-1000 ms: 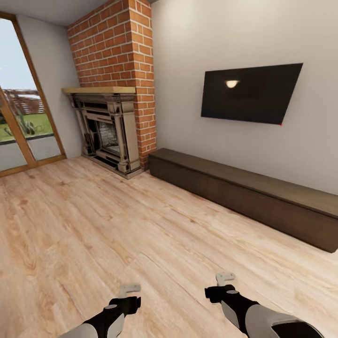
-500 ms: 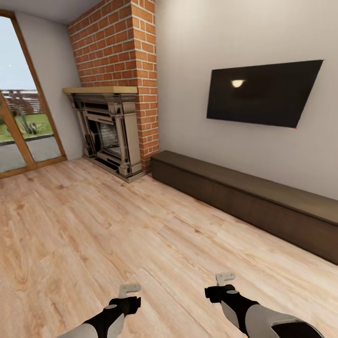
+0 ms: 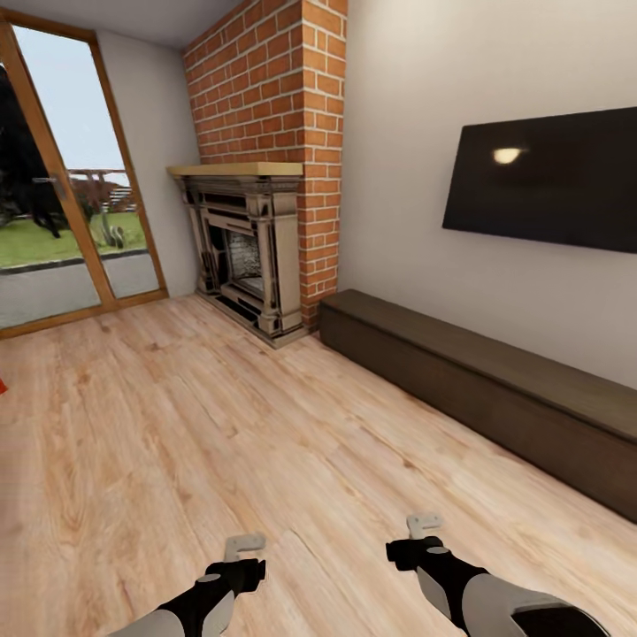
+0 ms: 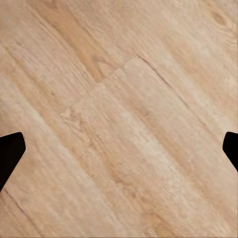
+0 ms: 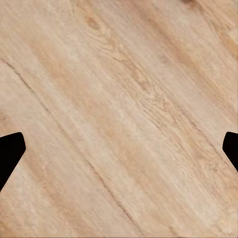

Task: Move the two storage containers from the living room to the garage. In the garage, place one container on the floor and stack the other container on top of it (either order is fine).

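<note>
A: What room is there to move?

B: A wide stretch of light wood-plank floor point(image 3: 221, 425) runs ahead of both grippers. Its far edge on the left arm's side is a glass door in a wooden frame point(image 3: 66, 177), with grass and pavement outside. Straight ahead stands a brick chimney point(image 3: 274, 97) with a dark fireplace point(image 3: 243, 257) under a pale wooden mantel point(image 3: 234, 169). Ahead and off the right arm's side, a long low dark-brown cabinet point(image 3: 495, 389) lines the cream wall point(image 3: 416, 106), below a wall-mounted black TV point(image 3: 548, 177).

A: And the containers?

B: A tiny red-orange sliver point(image 3: 3, 386) sits at the picture's edge, far off the left arm's side; too little shows to say what it is.

A: The grippers?

B: The left gripper point(image 3: 244, 547) and the right gripper point(image 3: 425, 525) hang low over the planks, well apart. In each wrist view the dark fingertips point(image 4: 10, 153) point(image 5: 10, 153) stand at opposite sides, spread wide, with bare plank between them. Neither holds or touches anything.
</note>
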`<state>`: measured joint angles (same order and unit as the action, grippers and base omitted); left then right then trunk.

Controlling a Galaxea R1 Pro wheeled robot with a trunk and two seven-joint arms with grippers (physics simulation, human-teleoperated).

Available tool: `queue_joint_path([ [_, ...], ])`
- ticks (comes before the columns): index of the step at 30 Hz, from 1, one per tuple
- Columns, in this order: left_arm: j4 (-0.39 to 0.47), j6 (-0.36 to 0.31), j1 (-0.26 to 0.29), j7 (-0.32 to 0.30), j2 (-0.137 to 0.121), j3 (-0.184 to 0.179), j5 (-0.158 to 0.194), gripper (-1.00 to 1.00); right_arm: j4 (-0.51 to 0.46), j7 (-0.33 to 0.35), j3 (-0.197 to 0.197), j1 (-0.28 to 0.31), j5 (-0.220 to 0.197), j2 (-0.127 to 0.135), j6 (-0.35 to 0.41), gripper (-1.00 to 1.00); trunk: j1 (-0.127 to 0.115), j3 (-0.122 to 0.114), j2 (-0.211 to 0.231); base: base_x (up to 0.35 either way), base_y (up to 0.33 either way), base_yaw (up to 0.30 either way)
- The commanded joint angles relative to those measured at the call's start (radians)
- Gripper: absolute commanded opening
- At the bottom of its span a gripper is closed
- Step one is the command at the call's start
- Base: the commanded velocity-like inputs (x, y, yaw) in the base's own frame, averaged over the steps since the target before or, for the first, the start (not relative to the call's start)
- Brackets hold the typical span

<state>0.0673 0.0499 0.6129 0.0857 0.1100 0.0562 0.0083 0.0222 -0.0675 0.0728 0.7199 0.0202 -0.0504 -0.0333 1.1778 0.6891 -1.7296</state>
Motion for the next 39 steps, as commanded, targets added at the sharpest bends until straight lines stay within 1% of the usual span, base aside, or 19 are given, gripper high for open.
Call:
queue_joint_path([
  [1,-0.001,0.004,0.001,0.002,0.000,0.005,0.001,1.00,0.002,-0.004,0.007,0.001,0.002,0.000,-0.003,1.00,0.001,0.001,0.000,0.345,0.000,0.288],
  [32,-0.001,0.003,0.001,0.002,0.000,0.005,0.001,1.00,0.002,-0.005,0.007,0.001,0.001,0.000,-0.003,1.00,0.001,0.001,0.000,0.345,0.000,0.288],
  [39,-0.001,0.003,0.001,0.002,0.000,0.005,0.001,1.00,0.002,-0.005,0.007,0.001,0.001,0.000,-0.005,1.00,0.001,0.001,0.000,0.345,0.000,0.091],
])
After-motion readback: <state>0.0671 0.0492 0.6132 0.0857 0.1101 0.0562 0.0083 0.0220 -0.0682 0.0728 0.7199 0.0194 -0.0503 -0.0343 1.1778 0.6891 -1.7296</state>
